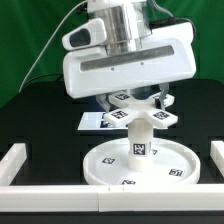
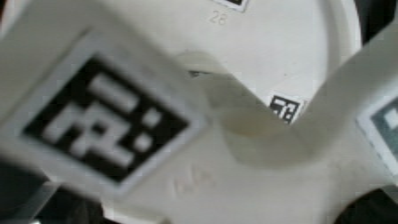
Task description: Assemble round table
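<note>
Bench [image 1: 40, 110]: black top that carries everything.
Wall [image 1: 20, 165]: white straight-edged border, running along the exterior view's left, right and near sides of the bench.
Disc [image 1: 108, 168]: lies flat on the bench inside the wall, tags face up.
Marker board [image 1: 92, 122]: flat on the bench behind the disc, toward the exterior view's left.
End effector [image 1: 141, 105]: hangs over the disc's middle, fingers mostly open.
Base [image 1: 128, 117]: cross-shaped, level right above the leg; whether it touches the leg is unclear. It fills the wrist view [image 2: 231, 110], blurred.
Leg [image 1: 140, 138]: upright at the disc's centre.
Tag [image 2: 107, 120]: black-and-white square on one arm of the base.
</note>
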Available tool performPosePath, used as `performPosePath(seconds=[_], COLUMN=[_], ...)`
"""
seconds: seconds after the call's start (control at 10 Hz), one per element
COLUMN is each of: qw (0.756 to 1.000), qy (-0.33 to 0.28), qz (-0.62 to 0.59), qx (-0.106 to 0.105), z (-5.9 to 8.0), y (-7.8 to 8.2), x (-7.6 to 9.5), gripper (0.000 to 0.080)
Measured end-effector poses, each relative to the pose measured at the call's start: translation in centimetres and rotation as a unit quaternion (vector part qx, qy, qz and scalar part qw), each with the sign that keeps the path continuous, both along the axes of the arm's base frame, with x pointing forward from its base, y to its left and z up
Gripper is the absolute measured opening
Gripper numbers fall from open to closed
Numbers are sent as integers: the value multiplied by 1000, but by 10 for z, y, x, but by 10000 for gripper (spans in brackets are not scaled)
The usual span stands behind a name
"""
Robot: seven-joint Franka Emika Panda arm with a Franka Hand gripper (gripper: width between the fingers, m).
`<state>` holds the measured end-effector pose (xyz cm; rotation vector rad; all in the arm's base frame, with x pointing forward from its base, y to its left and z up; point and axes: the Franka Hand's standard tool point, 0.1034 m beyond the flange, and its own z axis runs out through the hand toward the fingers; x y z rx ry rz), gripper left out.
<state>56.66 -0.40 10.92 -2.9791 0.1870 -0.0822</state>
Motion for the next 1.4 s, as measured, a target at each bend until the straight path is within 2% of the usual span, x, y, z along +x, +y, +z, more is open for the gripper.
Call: performPosePath(seconds=[0.2, 0.5, 0.6, 0.7, 0.8, 1.0, 1.4], qw=[1000, 1000, 1000, 1000, 1000, 1000, 1000], qy=[-4, -3, -13, -10, -3, -7, -7], qz=[-11, -11, -22, -26, -24, -23, -23], qx=[2, 1, 0, -4, -2, -3, -3], z=[0, -1, -7, -23, -22, -20, -20], y=[9, 9, 11, 12, 12, 12, 12], x=[1, 1, -1, -20, -21, -18, -18], gripper=[649, 649, 649, 649, 649, 397, 399])
